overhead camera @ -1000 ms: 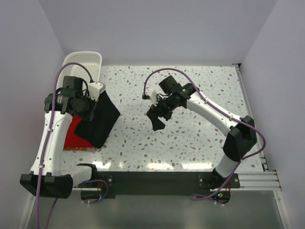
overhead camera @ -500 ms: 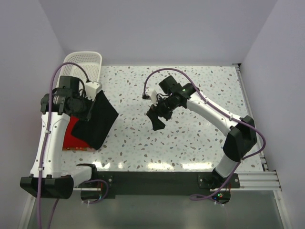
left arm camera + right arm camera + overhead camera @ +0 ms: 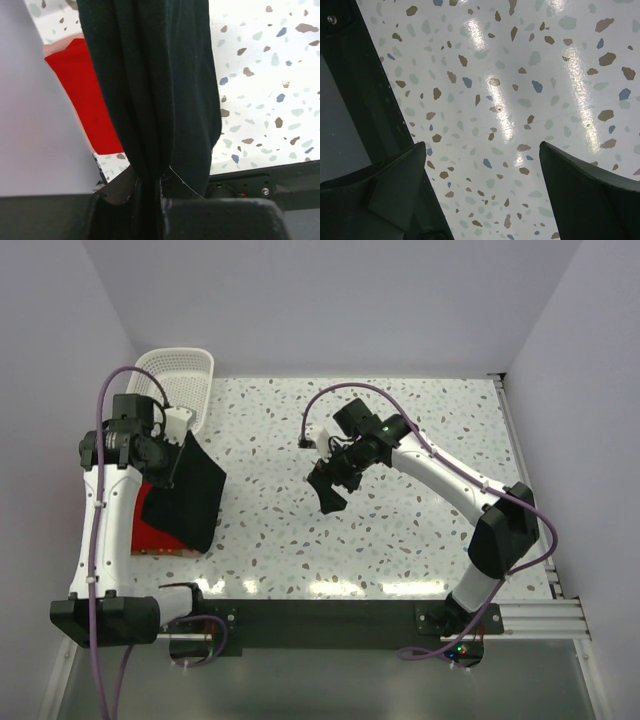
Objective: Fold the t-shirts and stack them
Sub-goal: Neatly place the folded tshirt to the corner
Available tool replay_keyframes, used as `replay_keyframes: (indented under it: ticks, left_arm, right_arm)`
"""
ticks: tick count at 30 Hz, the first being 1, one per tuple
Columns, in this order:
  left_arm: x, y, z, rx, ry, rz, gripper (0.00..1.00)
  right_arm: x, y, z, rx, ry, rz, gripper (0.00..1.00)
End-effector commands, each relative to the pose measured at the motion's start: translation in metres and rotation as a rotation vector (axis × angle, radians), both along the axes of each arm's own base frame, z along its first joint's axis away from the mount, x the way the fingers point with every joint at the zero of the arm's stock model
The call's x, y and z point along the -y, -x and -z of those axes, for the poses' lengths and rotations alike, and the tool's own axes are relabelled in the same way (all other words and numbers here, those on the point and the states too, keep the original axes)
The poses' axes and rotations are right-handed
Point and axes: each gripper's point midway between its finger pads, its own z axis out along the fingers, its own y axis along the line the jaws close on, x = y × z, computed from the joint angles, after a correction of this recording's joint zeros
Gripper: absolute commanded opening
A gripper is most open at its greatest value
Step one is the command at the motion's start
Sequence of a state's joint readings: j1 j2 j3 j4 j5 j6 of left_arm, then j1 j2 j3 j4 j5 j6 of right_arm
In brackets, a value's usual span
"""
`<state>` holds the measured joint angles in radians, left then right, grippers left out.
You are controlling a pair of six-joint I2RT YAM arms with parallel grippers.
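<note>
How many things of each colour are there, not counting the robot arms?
black t-shirt: 1
red t-shirt: 1
white basket: 1
Total: 3

white speckled tabletop (image 3: 400, 530) with brown, grey and blue flecks, glossy, streaks of glare toward the near side. flat on it at the left edge, a red t-shirt (image 3: 150, 535), largely hidden under a hanging black t-shirt (image 3: 195, 495). at the far left corner, a white lattice basket (image 3: 185, 370), well apart from the red cloth. along the near edge, a black rail (image 3: 330, 620).
</note>
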<state>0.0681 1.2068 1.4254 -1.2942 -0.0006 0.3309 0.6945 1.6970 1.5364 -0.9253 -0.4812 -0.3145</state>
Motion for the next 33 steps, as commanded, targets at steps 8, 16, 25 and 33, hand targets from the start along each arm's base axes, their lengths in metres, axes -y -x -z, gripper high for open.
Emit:
replay_keyframes:
  ticks: [8,16,25,33]
  left_arm:
    - [-0.045,-0.017,0.012,0.039,-0.108,-0.016,0.00]
    - [-0.081,-0.030,0.032,0.045,-0.158,-0.026,0.00]
    - [-0.120,-0.037,0.068,0.011,-0.222,-0.004,0.00]
    - [-0.151,-0.039,0.101,-0.008,-0.263,-0.058,0.00]
  right_arm:
    - [-0.002,-0.004,-0.004,0.014,-0.011,0.012,0.99]
    - [-0.002,-0.004,0.003,0.002,0.003,0.009,0.99]
    - [-0.003,-0.005,0.009,-0.016,0.021,0.011,0.99]
    - [-0.002,-0.007,0.014,-0.028,0.037,0.011,0.99]
